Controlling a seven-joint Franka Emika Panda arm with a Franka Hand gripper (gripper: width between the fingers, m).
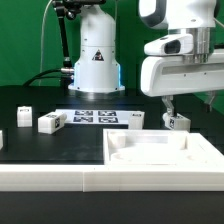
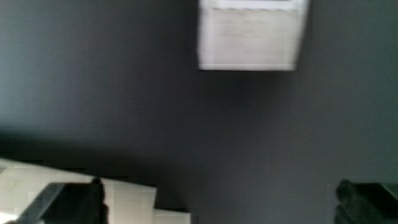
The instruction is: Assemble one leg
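A leg (image 1: pixel 177 121), a small white block with a tag, lies on the black table just behind the large white tray-like piece (image 1: pixel 160 150). My gripper (image 1: pixel 168 106) hovers near this leg, open and empty. In the wrist view the leg (image 2: pixel 249 35) shows as a blurred white block, well ahead of the gripper (image 2: pixel 222 203) and apart from it. The dark fingers (image 2: pixel 71 205) stand wide apart with only table between them. Two more legs (image 1: pixel 50 122) (image 1: pixel 23 116) lie at the exterior view's left.
The marker board (image 1: pixel 95 117) lies in the middle in front of the robot base (image 1: pixel 95 60). A white corner of the tray-like piece (image 2: pixel 134 200) shows beside one finger. A white rail (image 1: pixel 60 180) runs along the front. Another white block (image 1: pixel 2 140) is cut off at the left edge.
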